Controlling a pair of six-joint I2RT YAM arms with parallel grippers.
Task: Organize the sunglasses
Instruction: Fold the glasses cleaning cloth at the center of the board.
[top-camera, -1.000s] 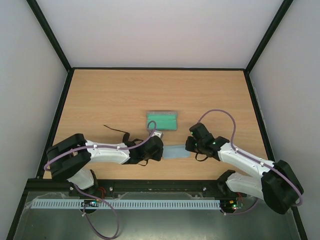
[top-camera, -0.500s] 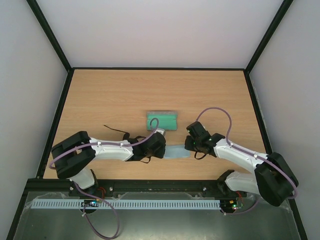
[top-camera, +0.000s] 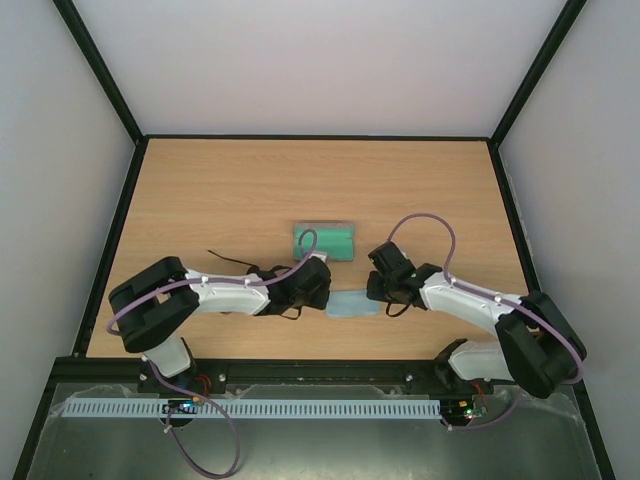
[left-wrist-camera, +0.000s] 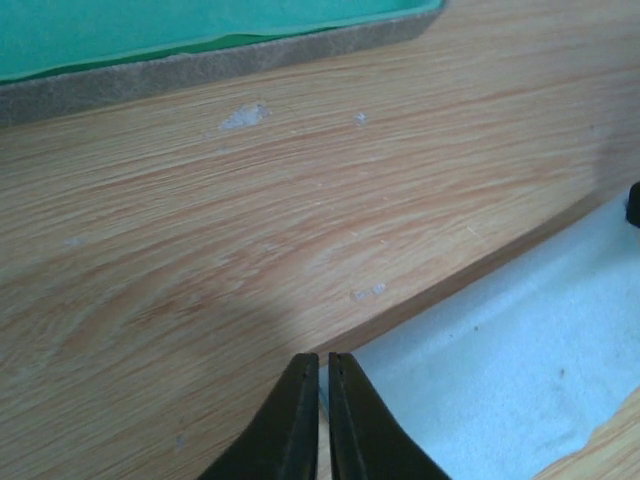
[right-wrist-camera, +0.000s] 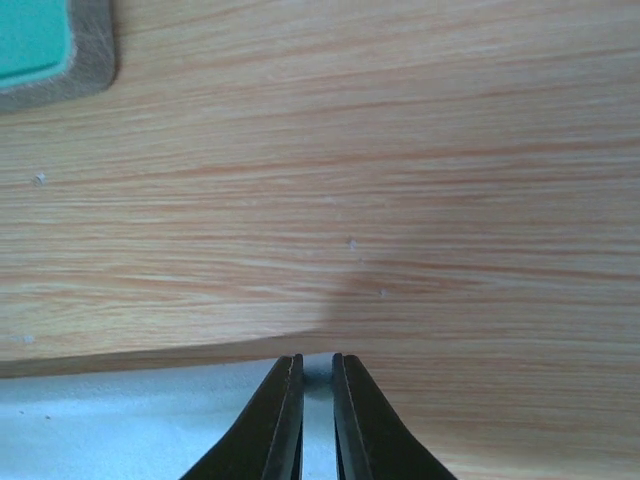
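a: entry one, sunglasses?
b: sunglasses (top-camera: 228, 261): lay on the counter (top-camera: 250, 190), near-left part, just beside the left arm (top-camera: 222, 295) and partly hidden by it. one thin dark temple stuck out to the left. they were outside the case and apart from both tools.
a: entry two, case?
b: case (top-camera: 325, 242): grey, open, green lining up, at mid-counter. it sat just beyond the cloth, not touching it.
a: entry three, cloth?
b: cloth (top-camera: 352, 305): light blue, on the counter between the two tools, nearer the arms than the case. a shadow ran along its far edge in both wrist views.
a: left tool?
b: left tool (left-wrist-camera: 323, 356): clenched, with only a thin slit between its fingers, tips at the cloth's left corner. it seemed to pinch that corner, and pale cloth showed in the slit.
a: right tool?
b: right tool (right-wrist-camera: 312, 357): likewise clenched to a narrow slit, tips on the cloth's right edge with cloth visible between them. it looked to be grasping the cloth. a corner of the case showed at the upper left of its view.
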